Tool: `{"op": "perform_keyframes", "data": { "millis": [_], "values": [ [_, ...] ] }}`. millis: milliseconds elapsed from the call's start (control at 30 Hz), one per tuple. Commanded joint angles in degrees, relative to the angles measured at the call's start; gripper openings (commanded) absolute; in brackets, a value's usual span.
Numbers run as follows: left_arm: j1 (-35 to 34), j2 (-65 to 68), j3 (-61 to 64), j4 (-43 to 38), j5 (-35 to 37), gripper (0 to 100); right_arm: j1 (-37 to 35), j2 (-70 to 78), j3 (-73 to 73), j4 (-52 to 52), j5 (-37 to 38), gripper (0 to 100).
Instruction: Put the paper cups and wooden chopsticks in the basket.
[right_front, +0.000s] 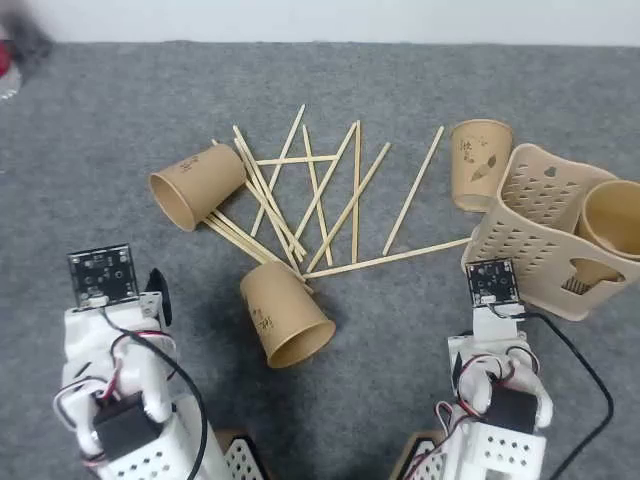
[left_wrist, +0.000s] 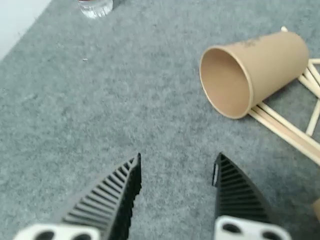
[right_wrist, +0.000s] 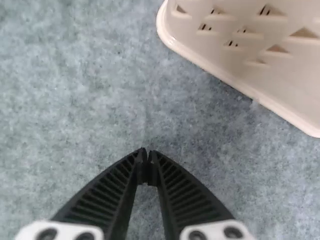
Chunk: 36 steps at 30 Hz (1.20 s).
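Note:
Several wooden chopsticks (right_front: 320, 200) lie crisscrossed on the grey carpet. One paper cup (right_front: 197, 185) (left_wrist: 255, 70) lies on its side at their left, its mouth facing my left gripper (left_wrist: 177, 167), which hangs open over bare carpet short of it. A second cup (right_front: 285, 313) lies tipped nearer the arms. A third cup (right_front: 479, 163) lies beside the beige basket (right_front: 530, 215) (right_wrist: 240, 55), and a fourth cup (right_front: 612, 217) sits inside it. My right gripper (right_wrist: 147, 156) is shut on nothing, just in front of the basket's wall.
The left arm (right_front: 115, 370) and the right arm (right_front: 497, 390) stand at the near edge of the carpet. A clear glass object (left_wrist: 95, 7) stands far off at the carpet's back corner.

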Motion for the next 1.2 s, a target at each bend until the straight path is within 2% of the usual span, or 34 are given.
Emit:
{"op": "perform_keyframes", "data": {
  "millis": [0, 333, 433, 600, 1167],
  "values": [
    [-0.2, 0.2, 2.8, 0.5, -0.3, 23, -0.4, -0.7, 1.1, 0.4, 0.5, 1.0],
    [0.2, 0.2, 4.7, 0.2, 7.8, 23, -0.4, -0.7, 1.1, 0.4, 0.5, 1.0],
    [0.2, 0.2, 5.9, -0.1, 7.9, 23, -0.4, -0.7, 1.1, 0.4, 0.5, 1.0],
    [-0.1, 0.2, 11.2, -5.3, 7.6, 23, -0.4, -0.7, 1.1, 0.4, 0.5, 1.0],
    [-0.1, 0.2, 10.8, -5.1, 7.7, 23, -0.4, -0.7, 1.1, 0.4, 0.5, 1.0]
  ]
}}
